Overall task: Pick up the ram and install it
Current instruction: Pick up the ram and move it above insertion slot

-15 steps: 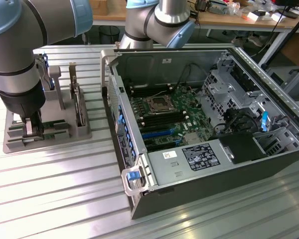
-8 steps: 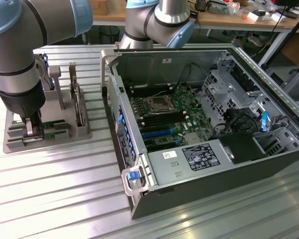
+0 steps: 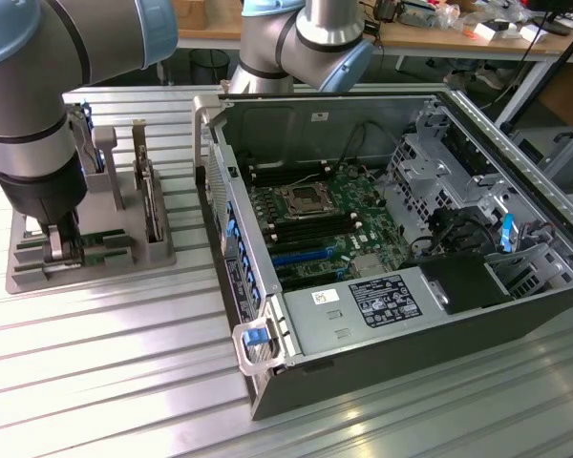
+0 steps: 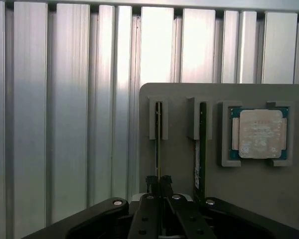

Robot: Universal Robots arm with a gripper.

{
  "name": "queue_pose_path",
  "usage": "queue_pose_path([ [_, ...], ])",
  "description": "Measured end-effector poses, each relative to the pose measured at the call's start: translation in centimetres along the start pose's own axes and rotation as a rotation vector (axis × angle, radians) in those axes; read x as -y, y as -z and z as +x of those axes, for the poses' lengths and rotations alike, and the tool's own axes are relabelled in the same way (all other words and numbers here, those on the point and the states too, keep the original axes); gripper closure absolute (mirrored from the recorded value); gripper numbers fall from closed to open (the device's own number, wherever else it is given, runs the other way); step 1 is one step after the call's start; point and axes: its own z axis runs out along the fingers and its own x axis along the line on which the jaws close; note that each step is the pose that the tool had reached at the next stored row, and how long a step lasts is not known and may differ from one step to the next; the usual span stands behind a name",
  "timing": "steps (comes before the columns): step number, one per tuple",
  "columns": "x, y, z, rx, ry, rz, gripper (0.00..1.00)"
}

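Exterior view's left: my pincer is pinched shut on the ram, which stands on edge in the grey holder. I'd guess it's light, stiff and fragile, so grip the top edge. The open case is to the right.

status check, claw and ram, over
claw shut on the ram. ram on edge in its grey holder slot, not yet lifted. second strip in next slot, processor chip beyond.
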Motion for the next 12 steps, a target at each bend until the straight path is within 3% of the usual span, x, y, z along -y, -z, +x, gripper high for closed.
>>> queue_pose_path([
  [12,-0.03,0.97,-0.02,0.0000,0.000,0.0001,0.88],
])
